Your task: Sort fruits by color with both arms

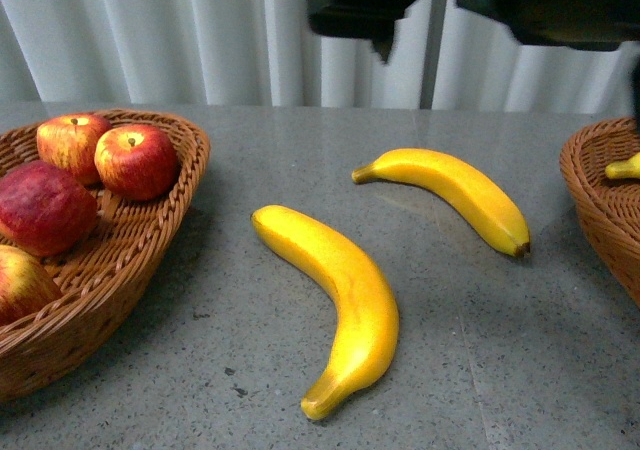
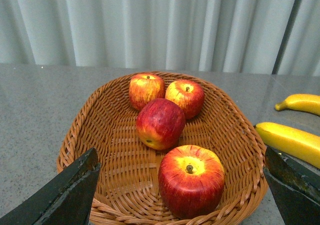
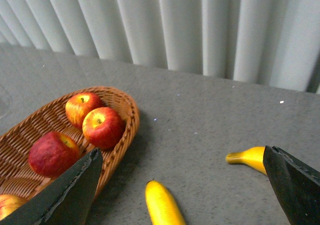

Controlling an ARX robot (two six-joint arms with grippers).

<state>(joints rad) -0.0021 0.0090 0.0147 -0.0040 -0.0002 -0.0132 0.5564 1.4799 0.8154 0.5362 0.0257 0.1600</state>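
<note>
Facing the left basket (image 2: 80, 135), the left gripper (image 2: 180, 152) is recorded with fingers (image 2: 70, 195) spread wide, nothing held or touched. Four red apples (image 2: 160, 123) are contained in that basket. Right of its rim, bare grey table (image 1: 230, 300) is noted, then the near banana (image 1: 340, 290) and, further right and apart, the far banana (image 1: 450, 192). The right gripper (image 3: 181, 151) is likewise seen spread wide and empty. Furthest right, a second basket (image 1: 590, 185) is cut by the frame edge.

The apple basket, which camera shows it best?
The left wrist view: nearly the whole apple basket shows from above, with all four apples inside. The front view cuts it off at the picture's edge; the right wrist view shows only part.
</note>
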